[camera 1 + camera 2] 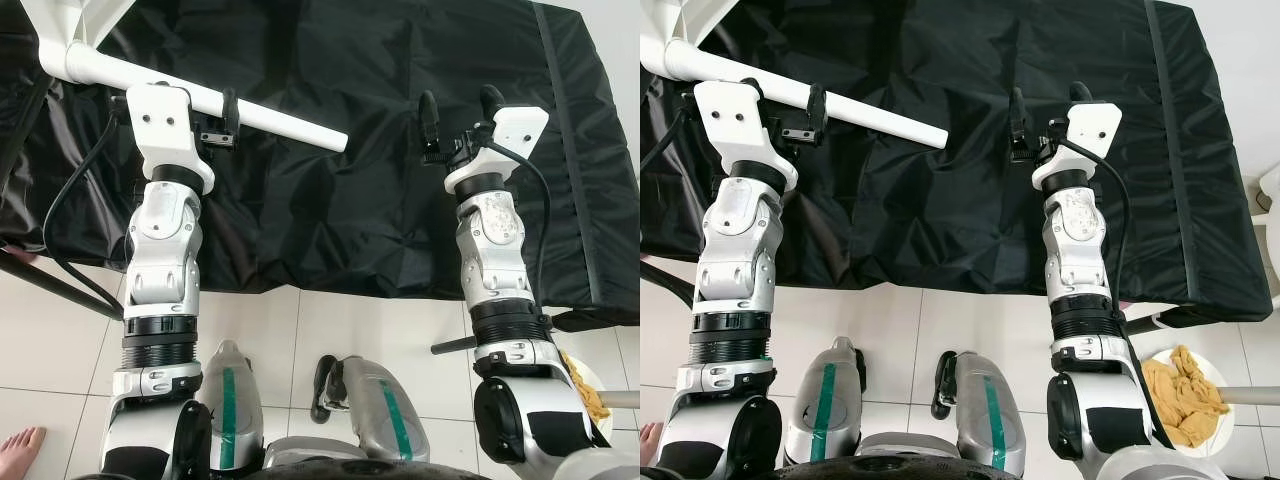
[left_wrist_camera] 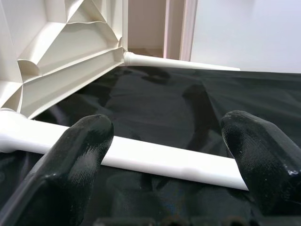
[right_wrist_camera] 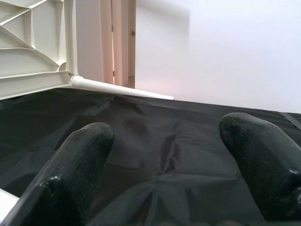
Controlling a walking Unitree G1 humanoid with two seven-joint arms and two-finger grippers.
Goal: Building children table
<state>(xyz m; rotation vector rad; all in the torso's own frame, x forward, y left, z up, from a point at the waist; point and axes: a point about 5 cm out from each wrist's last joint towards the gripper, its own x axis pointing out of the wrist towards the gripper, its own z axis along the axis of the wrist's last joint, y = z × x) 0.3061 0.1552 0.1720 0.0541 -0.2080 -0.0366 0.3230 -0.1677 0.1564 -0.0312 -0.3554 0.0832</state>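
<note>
Our left end effector (image 2: 164, 141) was open, its two black fingers (image 2: 80, 146) spread apart above a white table leg (image 1: 270, 117). The leg lay across the black-covered surface (image 1: 380, 150), passing just under and between those fingers; we could not tell whether either finger touched it. The leg ran out from the upturned white table top (image 2: 61, 61), whose ribbed underside faced us at the surface's far left corner. A second white leg (image 2: 178, 62) stuck out from the table top farther back. Our right end effector (image 1: 458, 125) was also open and held nothing, hovering over bare black cover, well apart from the leg's free end. Most of the table top was cut off at the edge of the head views. On the tiled floor (image 1: 900, 330) by our right side sat a white plate (image 1: 1225, 425) with yellowish pieces, partly hidden behind our right arm.
</note>
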